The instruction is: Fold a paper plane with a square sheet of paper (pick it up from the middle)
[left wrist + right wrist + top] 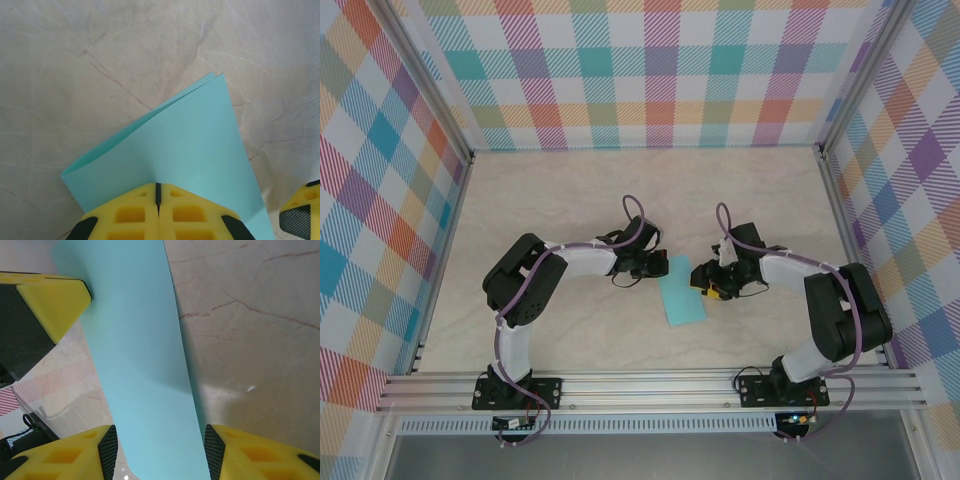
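Observation:
The square sheet of paper is light turquoise and folded in half into a narrow strip, lying at the middle of the table between both arms. In the left wrist view its two layers part slightly at the far corner and bulge open on the left. My left gripper is shut, its fingertips on top of the paper; from above it is at the strip's upper left. My right gripper is open, and the paper strip runs between its fingers. In the top view it sits at the paper's right edge.
The table is pale marble-patterned, fenced by checkered walls and an aluminium rail at the near edge. A yellow fingertip of the right gripper shows at the lower right of the left wrist view.

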You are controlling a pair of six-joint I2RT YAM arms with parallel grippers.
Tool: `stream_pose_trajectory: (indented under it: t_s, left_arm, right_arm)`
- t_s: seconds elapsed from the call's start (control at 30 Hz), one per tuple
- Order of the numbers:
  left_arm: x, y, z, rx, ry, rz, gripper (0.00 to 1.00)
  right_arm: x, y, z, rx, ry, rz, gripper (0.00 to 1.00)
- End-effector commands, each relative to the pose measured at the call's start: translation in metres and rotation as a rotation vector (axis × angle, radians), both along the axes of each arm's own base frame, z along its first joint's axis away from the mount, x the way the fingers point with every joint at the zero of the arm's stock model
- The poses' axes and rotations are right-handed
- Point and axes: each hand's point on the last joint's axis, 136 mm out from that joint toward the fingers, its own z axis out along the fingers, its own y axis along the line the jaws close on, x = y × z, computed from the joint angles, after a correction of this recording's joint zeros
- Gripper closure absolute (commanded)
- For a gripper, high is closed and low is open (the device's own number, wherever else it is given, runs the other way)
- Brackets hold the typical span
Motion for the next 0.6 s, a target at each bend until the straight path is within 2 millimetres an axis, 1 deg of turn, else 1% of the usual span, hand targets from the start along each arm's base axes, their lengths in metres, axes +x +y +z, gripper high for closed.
stream_pose_trajectory:
  t_s: [0.0,0.2,0.33,0.4,0.47,0.53,0.57]
  left_arm:
    - [-0.012,0.011,-0.013,0.048,0.057,-0.018,0.98]
    - [-0.012,0.01,-0.012,0.04,0.058,-0.017,0.98]
    - [-0.011,0.009,-0.011,0.037,0.056,-0.018,0.98]
    - [-0.012,0.007,-0.008,0.027,0.05,-0.025,0.97]
    - [-0.01,0.006,-0.003,0.016,0.044,-0.024,0.97]
    - [-0.01,0.004,0.006,-0.002,0.027,-0.029,0.96]
    - [-0.01,0.003,0.011,-0.01,0.018,-0.03,0.95]
  right_arm:
    - [0.003,0.002,-0.005,0.011,-0.001,0.019,0.49]
    - [-0.002,0.012,-0.005,0.089,0.03,0.043,0.52]
    - [-0.005,0.014,0.0,0.117,0.022,0.046,0.57]
    - [-0.006,0.016,0.004,0.132,0.023,0.051,0.59]
    - [-0.004,0.017,0.005,0.138,0.021,0.045,0.65]
    - [-0.002,0.017,0.003,0.131,0.032,0.037,0.67]
    - [-0.002,0.017,0.002,0.13,0.041,0.036,0.7]
